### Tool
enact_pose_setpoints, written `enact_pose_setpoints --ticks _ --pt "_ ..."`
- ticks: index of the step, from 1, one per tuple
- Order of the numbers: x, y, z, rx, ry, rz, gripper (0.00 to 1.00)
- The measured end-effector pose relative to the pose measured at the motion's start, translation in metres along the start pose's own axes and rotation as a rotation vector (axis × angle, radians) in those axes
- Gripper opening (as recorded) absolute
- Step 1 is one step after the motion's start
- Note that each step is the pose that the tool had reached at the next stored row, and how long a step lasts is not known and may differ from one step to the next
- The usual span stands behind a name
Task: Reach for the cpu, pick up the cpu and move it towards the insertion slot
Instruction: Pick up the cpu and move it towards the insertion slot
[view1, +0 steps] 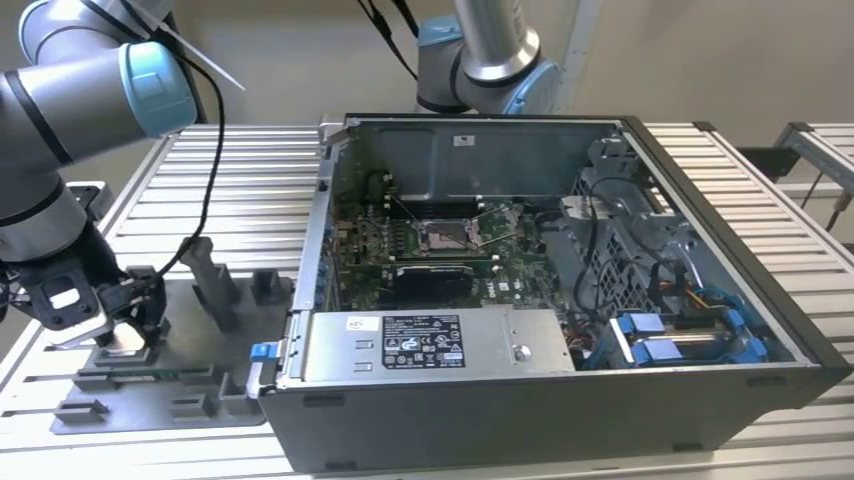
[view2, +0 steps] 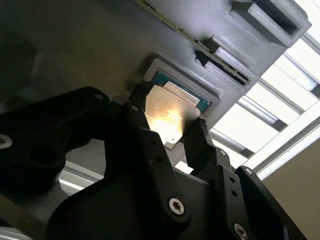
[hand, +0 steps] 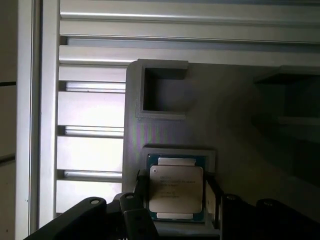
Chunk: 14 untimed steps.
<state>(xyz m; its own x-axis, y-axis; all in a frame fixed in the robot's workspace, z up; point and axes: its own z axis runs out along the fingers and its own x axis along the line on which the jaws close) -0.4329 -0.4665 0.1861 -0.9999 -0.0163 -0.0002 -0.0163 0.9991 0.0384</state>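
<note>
Closest to us in the second wrist view, the tool (view2: 168, 119) is lowered around the cpu (view2: 167, 102), its black links coming down on two opposite sides of the chip. We cannot tell whether it is clenched on the chip or released. The cpu lies flat in a shallow framed recess of the grey fixture plate (hand: 240, 115), silvery top up, with a green edge showing along its rim. In the first wrist view the chip looks square to the recess, and just beyond it the plate has a square pocket (hand: 165, 92). Past the plate's edge runs the slatted metal surface (hand: 90, 107).

In the exterior view we see the arm (view1: 60, 110) bent down at the exterior view's left, with the tool low over the left side of the fixture plate. Grey upright blocks (view1: 214, 285) stand on the plate between the tool and the computer case (view1: 534, 425). The case lies open on the surface, well apart from the cpu. A silver box (view1: 427, 342) sits along the case's near wall. Farther in, on the green board, is the insertion slot (view1: 447, 236), a square metal frame with a thin wire lever beside it. Behind the case we see a second grey arm joint (view1: 487, 55).
</note>
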Motion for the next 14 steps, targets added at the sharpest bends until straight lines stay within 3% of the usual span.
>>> enact_pose_setpoints --ticks 3,14 --pt "0.0 0.0001 -0.0024 -0.0002 -0.0001 0.0 0.0" --pt "0.0 0.0009 -0.0251 0.0001 0.0001 0.0 0.0"
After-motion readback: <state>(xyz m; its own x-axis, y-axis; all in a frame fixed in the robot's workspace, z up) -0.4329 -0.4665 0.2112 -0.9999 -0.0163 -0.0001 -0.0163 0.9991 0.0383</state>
